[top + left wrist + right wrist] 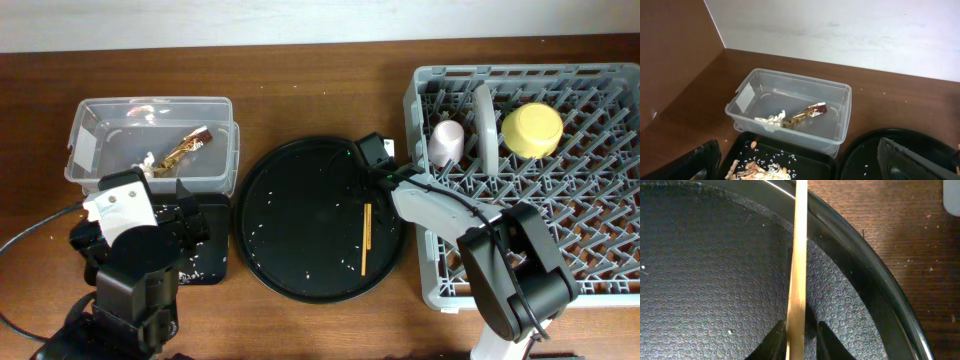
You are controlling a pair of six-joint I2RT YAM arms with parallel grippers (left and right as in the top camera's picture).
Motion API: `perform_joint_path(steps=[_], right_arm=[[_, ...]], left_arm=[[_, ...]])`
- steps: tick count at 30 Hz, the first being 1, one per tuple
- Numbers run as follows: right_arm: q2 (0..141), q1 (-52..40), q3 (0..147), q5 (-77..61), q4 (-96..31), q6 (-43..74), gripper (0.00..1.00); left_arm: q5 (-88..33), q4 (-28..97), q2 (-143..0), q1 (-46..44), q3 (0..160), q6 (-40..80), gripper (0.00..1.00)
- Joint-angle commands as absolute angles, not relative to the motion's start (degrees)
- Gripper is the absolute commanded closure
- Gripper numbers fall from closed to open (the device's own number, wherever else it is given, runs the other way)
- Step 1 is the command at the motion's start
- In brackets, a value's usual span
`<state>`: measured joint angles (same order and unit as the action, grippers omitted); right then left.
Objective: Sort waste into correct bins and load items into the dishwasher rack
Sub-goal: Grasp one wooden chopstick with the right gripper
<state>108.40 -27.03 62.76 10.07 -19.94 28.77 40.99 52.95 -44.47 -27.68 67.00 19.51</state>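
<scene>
The rack point(520, 72) fills the right side of my overhead view. In its far left corner a plate point(485, 125) stands on edge between a pink cup point(447, 140) on its left and a yellow bowl point(532, 130) on its right.

The round tray point(290, 215) sits mid-table, just left of the rack, dotted with pale crumbs. The tub point(225, 150) is at the far left. The shallow black tray point(215, 225) lies right in front of it, on the near side.

The right arm reaches from the near right across the rack's left edge to the right part of the round tray. Two chopsticks lie there, pointing near to far, close inside the rim.

In the right wrist view the right gripper point(801, 336) straddles the sticks. One fingertip is on each side at the bottom of the picture, drawn in narrow, and the sticks run straight up the frame between them. The left finger looks to be against the wood and the other shows a sliver of gap. I cannot tell whether they are pinching it.

The left gripper point(807, 167) hangs over the shallow tray's far edge with its fingers spread wide and nothing between them. The tub is just ahead of it. The wrapper point(807, 114) and the tissue point(771, 120) lie side by side on the tub's floor, well beyond the fingers. The scraps point(757, 169) rest in the shallow tray, below the gripper and towards its left finger.
</scene>
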Motion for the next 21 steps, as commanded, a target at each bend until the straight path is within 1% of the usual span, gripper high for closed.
perform_joint_path(steps=[1, 10, 15, 17, 19, 21], right_arm=[[105.5, -26.8, 63.1, 10.8, -20.3, 29.4, 0.79], [104.6, -26.8, 63.1, 10.8, -22.3, 29.4, 0.79], [106.4, -26.9, 63.1, 10.8, -22.0, 29.5, 0.8], [107.3, -27.0, 63.1, 10.8, -21.4, 29.5, 0.82], [107.4, -27.0, 63.1, 10.8, -21.4, 29.5, 0.87], [107.4, -27.0, 63.1, 10.8, -21.4, 29.5, 0.89]], left_arm=[[42.3, 52.8, -44.5, -27.5, 67.5, 20.3, 0.01], [42.3, 52.8, -44.5, -27.5, 67.5, 20.3, 0.01], [42.3, 52.8, -44.5, -27.5, 67.5, 20.3, 0.01], [42.3, 52.8, -44.5, -27.5, 67.5, 20.3, 0.01], [42.3, 52.8, -44.5, -27.5, 67.5, 20.3, 0.01], [42.3, 52.8, -44.5, -27.5, 67.5, 20.3, 0.01]])
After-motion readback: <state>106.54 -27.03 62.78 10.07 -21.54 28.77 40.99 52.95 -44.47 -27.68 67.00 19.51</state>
